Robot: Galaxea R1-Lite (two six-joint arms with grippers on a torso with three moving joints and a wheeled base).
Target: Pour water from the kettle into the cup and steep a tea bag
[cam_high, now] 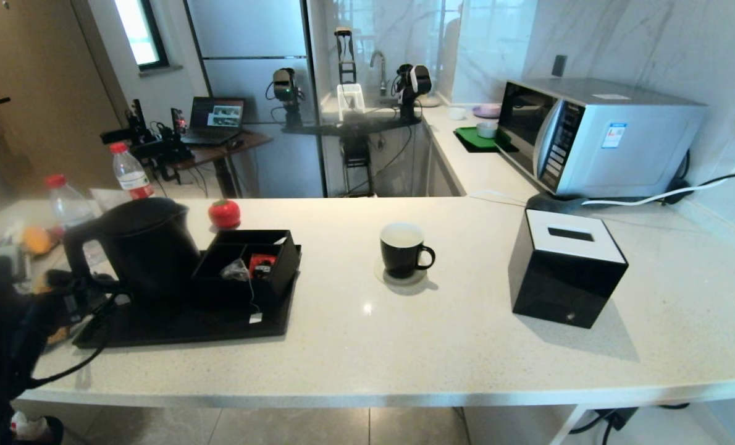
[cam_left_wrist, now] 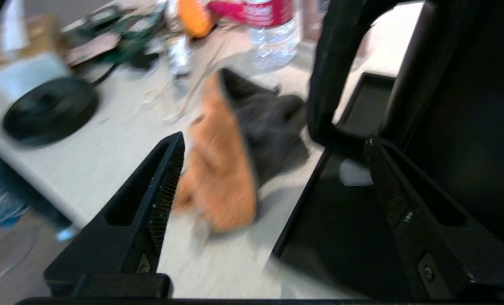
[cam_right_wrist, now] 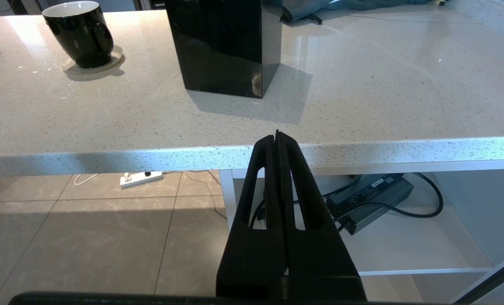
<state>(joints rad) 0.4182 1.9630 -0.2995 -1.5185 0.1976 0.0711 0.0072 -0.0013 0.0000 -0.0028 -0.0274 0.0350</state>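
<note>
The matte black kettle (cam_high: 145,247) stands at the left end of a black tray (cam_high: 188,324), its loop handle (cam_left_wrist: 334,67) turned toward my left gripper (cam_high: 78,295). In the left wrist view that gripper (cam_left_wrist: 275,146) is open, empty, with the handle's foot just ahead of its tips and the kettle body (cam_left_wrist: 468,110) beside one finger. The black cup (cam_high: 403,248) with a white inside sits on a coaster mid-counter; it also appears as the cup (cam_right_wrist: 82,34). The tea bag (cam_high: 236,270) lies in a black divided box, its string and tag hanging onto the tray. My right gripper (cam_right_wrist: 277,135) is shut, below the counter's front edge.
A black tissue box (cam_high: 565,266) stands right of the cup. An orange and grey cloth (cam_left_wrist: 231,156), water bottles (cam_high: 131,174) and clutter crowd the counter left of the tray. A red packet (cam_high: 261,264) lies in the box. A microwave (cam_high: 596,136) stands at the back right.
</note>
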